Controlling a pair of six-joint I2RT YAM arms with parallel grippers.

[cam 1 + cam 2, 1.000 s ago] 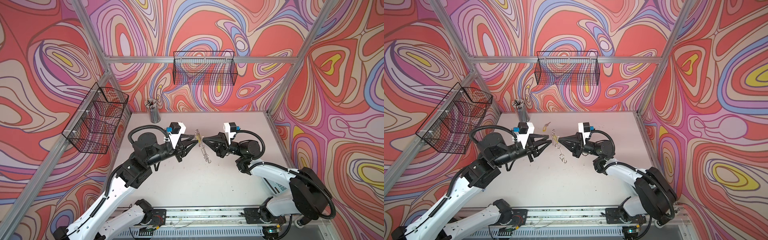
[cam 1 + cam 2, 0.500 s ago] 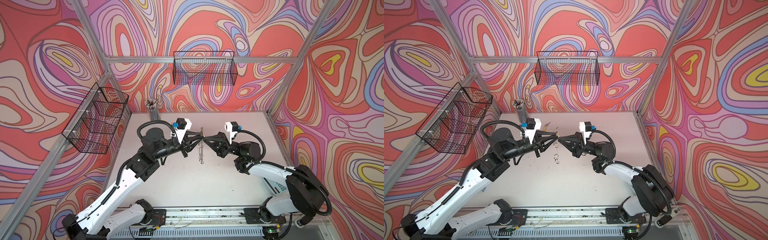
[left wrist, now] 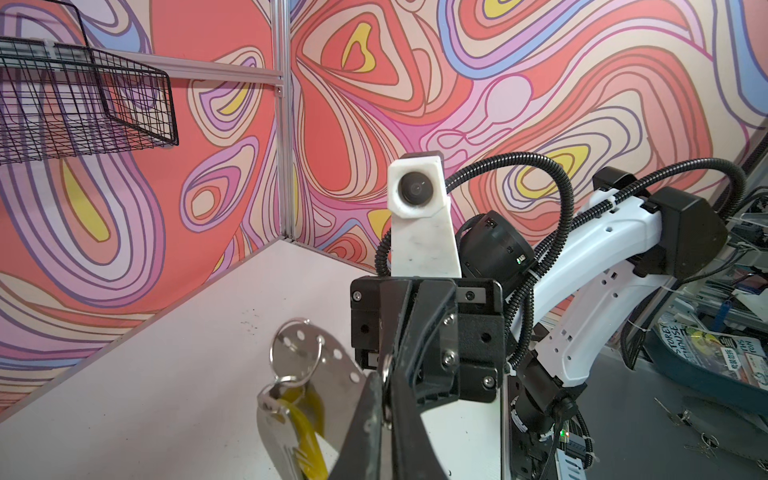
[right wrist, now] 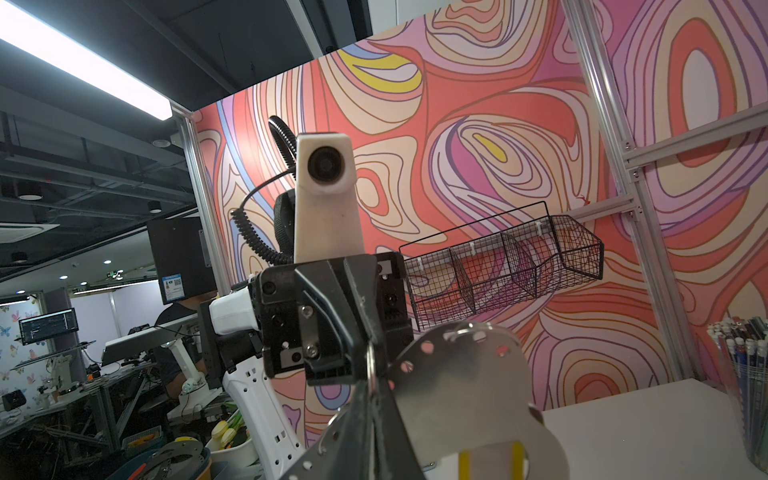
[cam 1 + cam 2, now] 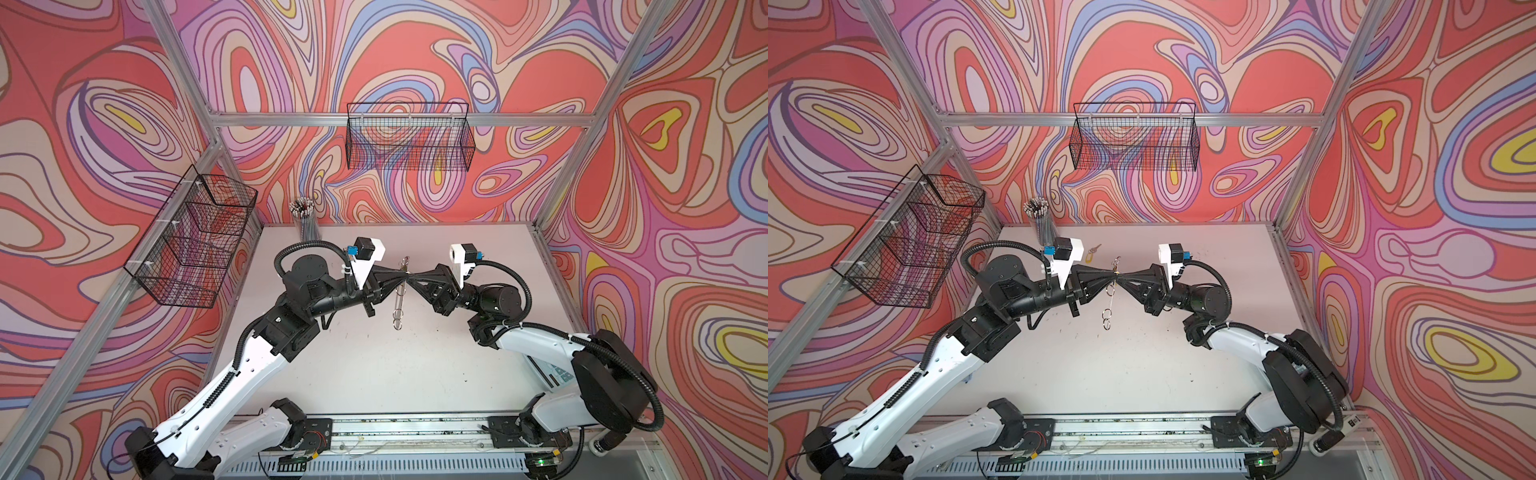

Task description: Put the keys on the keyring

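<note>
left hand (image 5: 402,276), right hand (image 5: 412,279) tight on keyring (image 4: 461,374) above white table (image 5: 415,365), swirly walls (image 5: 415,50)

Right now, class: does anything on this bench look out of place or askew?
One key with its yellow tag lies loose on the table at the back, apart from the keyring. The left gripper and right gripper hold that in the air, with the other key already hanging from it.

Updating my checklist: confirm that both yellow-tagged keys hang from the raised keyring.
Not quite: only one yellow-tagged key hangs from the raised keyring, as the left wrist view shows. The other key lies on the table near the pencil cup, in a top view.
</note>
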